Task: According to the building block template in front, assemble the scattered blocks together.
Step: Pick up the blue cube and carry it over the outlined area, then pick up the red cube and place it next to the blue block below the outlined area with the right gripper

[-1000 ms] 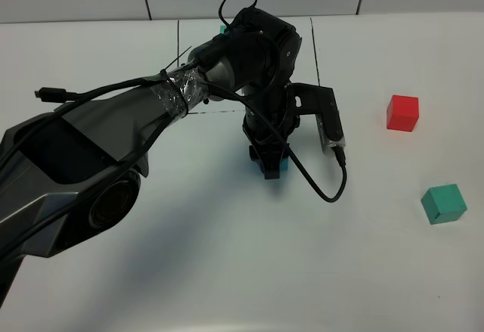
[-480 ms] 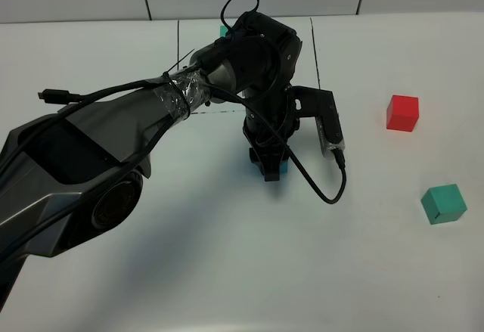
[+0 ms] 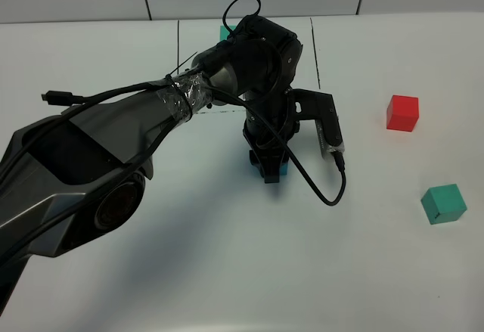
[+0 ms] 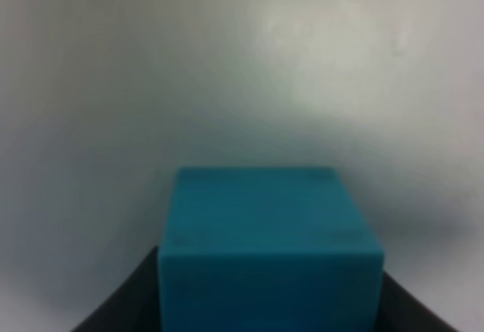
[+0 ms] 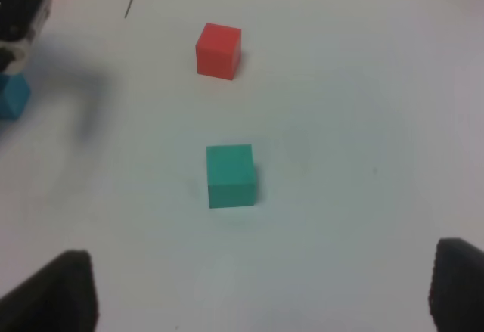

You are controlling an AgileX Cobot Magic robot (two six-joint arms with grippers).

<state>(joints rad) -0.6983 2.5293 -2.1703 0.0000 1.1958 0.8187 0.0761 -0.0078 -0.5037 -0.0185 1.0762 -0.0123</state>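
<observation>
The left gripper [image 3: 269, 169] pinches the small matte blue cube [image 4: 268, 249], which sits flat on the white table [image 3: 227, 264]. The right gripper [image 5: 265, 290] hangs spread, facing the matte teal-green cube [image 5: 230, 175] and matte red cube [image 5: 218, 51].

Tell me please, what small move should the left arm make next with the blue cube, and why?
Probably raise the left gripper slightly: its fingers sit flush against both sides of the blue block, which seems to rest on the table, and the red block and green block lie apart from it, unassembled.
</observation>
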